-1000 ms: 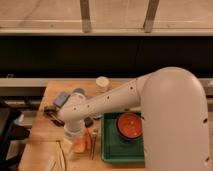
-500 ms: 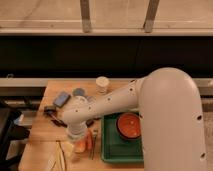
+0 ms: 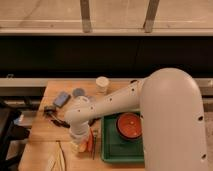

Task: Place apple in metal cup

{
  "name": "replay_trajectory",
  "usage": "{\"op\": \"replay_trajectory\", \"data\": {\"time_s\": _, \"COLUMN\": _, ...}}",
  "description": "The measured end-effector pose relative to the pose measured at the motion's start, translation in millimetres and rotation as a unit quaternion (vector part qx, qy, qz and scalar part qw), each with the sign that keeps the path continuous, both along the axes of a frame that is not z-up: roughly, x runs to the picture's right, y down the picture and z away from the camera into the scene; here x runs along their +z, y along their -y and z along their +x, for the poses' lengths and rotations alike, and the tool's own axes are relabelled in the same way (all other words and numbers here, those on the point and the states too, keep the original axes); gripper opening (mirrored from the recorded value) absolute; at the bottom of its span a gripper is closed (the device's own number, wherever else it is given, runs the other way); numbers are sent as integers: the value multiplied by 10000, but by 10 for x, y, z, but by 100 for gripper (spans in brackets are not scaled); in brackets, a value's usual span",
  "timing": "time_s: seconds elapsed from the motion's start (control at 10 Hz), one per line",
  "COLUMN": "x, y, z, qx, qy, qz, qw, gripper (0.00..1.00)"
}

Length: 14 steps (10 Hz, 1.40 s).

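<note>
My gripper points straight down at the front left of the wooden table, at the end of the white arm that reaches in from the right. Just beneath it lies the apple, a small yellow-orange shape that the wrist partly covers. The gripper sits right on top of the apple; whether it holds it cannot be made out. The metal cup, small with a round greyish rim, stands farther back on the table, well apart from the gripper.
A thin orange carrot lies right of the apple. A white cup stands at the back. A green tray holding a red bowl lies to the right. A blue-grey object and a dark lumpy bunch sit at left.
The arm has shifted only slightly, and the gripper stays low over the apple. The other things on the table have not moved.
</note>
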<state>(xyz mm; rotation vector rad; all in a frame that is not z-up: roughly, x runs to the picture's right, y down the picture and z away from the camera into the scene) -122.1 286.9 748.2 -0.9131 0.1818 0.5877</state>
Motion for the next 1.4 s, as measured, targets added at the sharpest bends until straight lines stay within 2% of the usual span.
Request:
{"op": "replay_trajectory", "data": {"time_s": 0.2, "x": -46, "y": 146, "z": 79, "qx": 109, "qy": -116, "qz": 150, "qw": 9998, "gripper": 16}}
{"op": "replay_trajectory", "data": {"time_s": 0.3, "x": -114, "y": 273, "z": 151, "qx": 159, "qy": -282, "qz": 295, "qw": 9990, "gripper": 6}}
{"op": "replay_trajectory", "data": {"time_s": 0.4, "x": -213, "y": 457, "z": 268, "qx": 228, "qy": -498, "qz": 477, "qw": 9974, "gripper": 0}}
{"op": "replay_trajectory", "data": {"time_s": 0.6, "x": -288, "y": 796, "z": 553, "qx": 484, "qy": -822, "qz": 732, "qw": 9927, "gripper": 0}}
{"op": "replay_trajectory", "data": {"time_s": 0.8, "x": -236, "y": 1124, "z": 898, "qx": 823, "qy": -1053, "qz": 883, "qw": 9871, "gripper": 0}}
{"op": "replay_trajectory", "data": {"time_s": 1.0, "x": -138, "y": 1573, "z": 1327, "qx": 1213, "qy": -1309, "qz": 1049, "qw": 9783, "gripper": 0}}
{"op": "replay_trajectory", "data": {"time_s": 1.2, "x": -99, "y": 1906, "z": 1671, "qx": 1472, "qy": -1550, "qz": 1169, "qw": 9699, "gripper": 0}}
{"op": "replay_trajectory", "data": {"time_s": 1.3, "x": -95, "y": 2178, "z": 1917, "qx": 1662, "qy": -1731, "qz": 1270, "qw": 9624, "gripper": 0}}
{"op": "replay_trajectory", "data": {"time_s": 1.4, "x": -95, "y": 2369, "z": 2197, "qx": 1922, "qy": -1885, "qz": 1356, "qw": 9535, "gripper": 0}}
